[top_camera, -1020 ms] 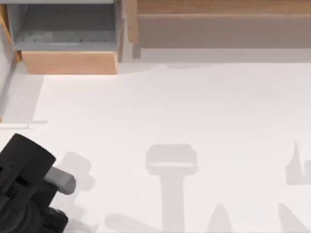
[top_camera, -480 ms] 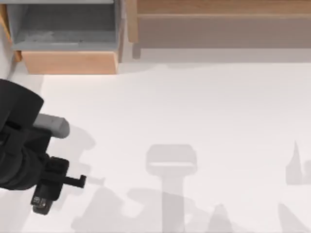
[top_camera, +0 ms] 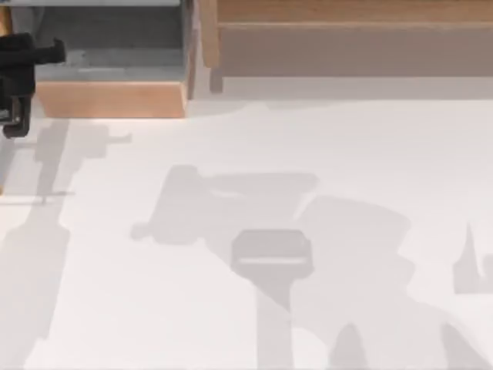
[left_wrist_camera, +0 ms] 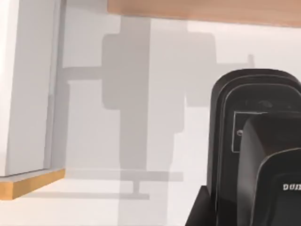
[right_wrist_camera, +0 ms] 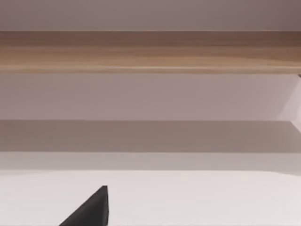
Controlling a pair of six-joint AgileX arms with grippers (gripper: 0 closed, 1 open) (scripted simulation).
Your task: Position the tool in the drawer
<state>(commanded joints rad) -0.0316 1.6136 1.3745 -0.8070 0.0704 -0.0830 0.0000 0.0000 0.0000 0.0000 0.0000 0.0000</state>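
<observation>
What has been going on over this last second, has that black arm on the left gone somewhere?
Yes. The left arm swept from the table's near left corner up along the left edge, and its hand now sits at the drawer's left front corner. Whether it carries the tool cannot be seen. The shadows on the table shifted with it. The drawer stayed open in the same spot, and the long wooden cabinet front did not move.

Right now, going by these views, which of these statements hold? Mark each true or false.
1. The box-shaped drawer with a light tan wood front panel stands pulled open, its grey inside showing. True.
2. The left pincer is at the top view's right edge. False: it is at the left edge, by the drawer's front left corner.
3. The long wooden cabinet front lies right of the drawer. True.
4. The drawer's inner walls are tan wood. False: they are grey.
</observation>
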